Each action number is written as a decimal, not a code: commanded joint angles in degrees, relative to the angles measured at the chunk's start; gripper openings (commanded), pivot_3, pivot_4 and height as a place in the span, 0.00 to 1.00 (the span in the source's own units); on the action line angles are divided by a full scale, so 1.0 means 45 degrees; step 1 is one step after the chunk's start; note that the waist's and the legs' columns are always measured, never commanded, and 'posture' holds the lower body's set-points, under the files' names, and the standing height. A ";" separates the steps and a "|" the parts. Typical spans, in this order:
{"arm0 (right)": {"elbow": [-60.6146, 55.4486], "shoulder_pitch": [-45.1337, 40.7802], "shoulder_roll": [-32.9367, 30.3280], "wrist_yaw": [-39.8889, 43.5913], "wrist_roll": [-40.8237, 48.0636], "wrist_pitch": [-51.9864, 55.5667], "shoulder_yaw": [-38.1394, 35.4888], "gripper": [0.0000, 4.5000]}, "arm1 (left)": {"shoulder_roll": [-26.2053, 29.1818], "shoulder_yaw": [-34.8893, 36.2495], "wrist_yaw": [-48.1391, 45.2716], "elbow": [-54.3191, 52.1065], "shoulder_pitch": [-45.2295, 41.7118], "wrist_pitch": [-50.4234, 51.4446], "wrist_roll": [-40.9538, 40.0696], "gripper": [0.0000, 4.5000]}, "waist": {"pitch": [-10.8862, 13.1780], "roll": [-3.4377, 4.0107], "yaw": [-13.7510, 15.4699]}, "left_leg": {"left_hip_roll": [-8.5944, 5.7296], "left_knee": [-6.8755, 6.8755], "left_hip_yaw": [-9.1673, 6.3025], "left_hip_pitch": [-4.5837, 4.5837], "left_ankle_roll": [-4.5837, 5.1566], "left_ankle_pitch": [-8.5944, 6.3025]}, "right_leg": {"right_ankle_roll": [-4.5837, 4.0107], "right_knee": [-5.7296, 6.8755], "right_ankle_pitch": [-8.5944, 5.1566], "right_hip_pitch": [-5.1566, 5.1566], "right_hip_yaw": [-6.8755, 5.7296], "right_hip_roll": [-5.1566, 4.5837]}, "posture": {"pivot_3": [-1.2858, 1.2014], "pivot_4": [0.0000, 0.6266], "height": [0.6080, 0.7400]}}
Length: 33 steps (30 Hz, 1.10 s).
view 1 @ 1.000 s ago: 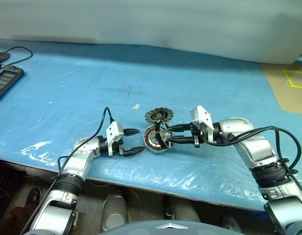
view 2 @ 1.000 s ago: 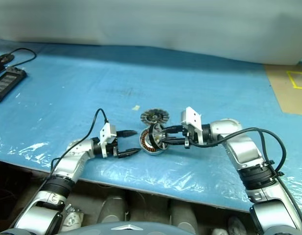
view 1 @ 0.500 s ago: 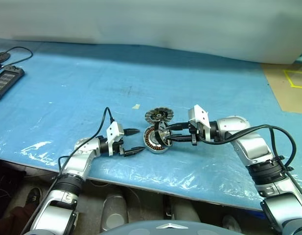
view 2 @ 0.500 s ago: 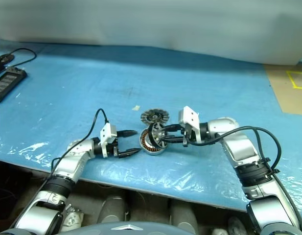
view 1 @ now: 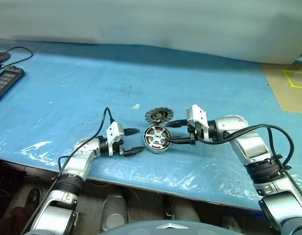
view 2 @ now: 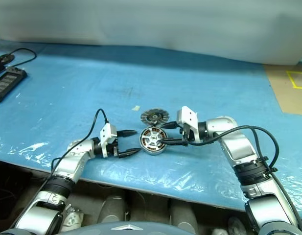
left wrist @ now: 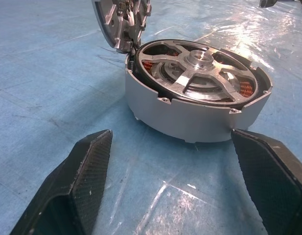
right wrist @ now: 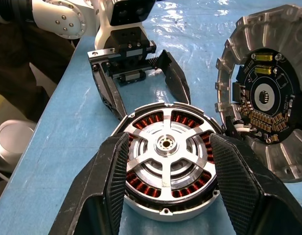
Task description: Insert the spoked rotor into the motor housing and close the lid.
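Blue table — spoked rotor seated in motor housing — lid open.

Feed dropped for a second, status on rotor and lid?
Rotor seated in housing. Lid open, tipped up beside it. Right gripper open around housing; left gripper open, just clear. Nothing blocking.

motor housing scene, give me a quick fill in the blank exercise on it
1. The spoked rotor sits ____ the motor housing.
2. The finned lid stands ____, not closed.
3. Both the left claw and the right claw are ____.
4. The parts rest on a ____ sheet.

Missing: inside; open; open; blue
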 commanded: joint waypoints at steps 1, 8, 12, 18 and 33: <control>-0.0173 -0.0140 0.0135 0.0129 0.0406 0.0137 -0.0186 0.53 | 0.0082 0.0148 0.0065 -0.0126 0.0090 -0.0088 -0.0136 0.91 | 0.0000 0.0000 -0.0001 | 0.0000 0.0000 0.0000 0.0000 0.0000 0.0000 | 0.0000 0.0000 0.0000 0.0000 0.0000 0.0000 | 0.52 0.24 1.00; 0.0724 -0.0363 0.0877 0.0002 0.0370 0.0370 0.0052 0.03 | 0.0362 0.0330 0.0132 -0.0482 0.0410 0.0003 -0.0263 0.91 | -0.0001 0.0000 -0.0064 | 0.0004 0.0001 0.0000 0.0006 -0.0001 0.0000 | -0.0001 0.0004 0.0000 0.0002 0.0000 0.0004 | 0.52 0.24 1.00; 0.1497 -0.0534 0.1476 -0.0242 -0.0029 -0.0164 0.0205 0.01 | 0.0433 0.0322 0.0242 -0.0588 0.0469 0.0027 -0.0283 0.91 | -0.0001 0.0001 -0.0049 | 0.0005 0.0000 0.0001 0.0006 -0.0001 0.0000 | -0.0002 0.0005 0.0000 0.0001 0.0000 0.0004 | 0.52 0.24 1.00; 0.3228 -0.0635 0.1657 -0.0359 -0.1351 -0.1450 0.0879 0.01 | 0.0481 0.0312 0.0345 -0.0657 0.0509 0.0057 -0.0306 0.91 | -0.0002 0.0001 -0.0051 | 0.0000 0.0004 0.0001 0.0004 -0.0002 0.0000 | -0.0002 0.0004 0.0000 0.0003 0.0000 0.0000 | 0.52 0.24 1.00; 0.2843 -0.0482 0.1544 -0.0655 -0.1234 -0.1200 0.0601 0.01 | 0.0426 0.0229 0.0375 -0.0649 0.0557 0.0010 -0.0279 0.91 | -0.0010 -0.0006 -0.0051 | -0.0011 -0.0020 -0.0003 0.0163 -0.0002 -0.0003 | 0.0014 -0.0009 -0.0010 0.0155 0.0002 -0.0070 | 0.52 0.24 1.00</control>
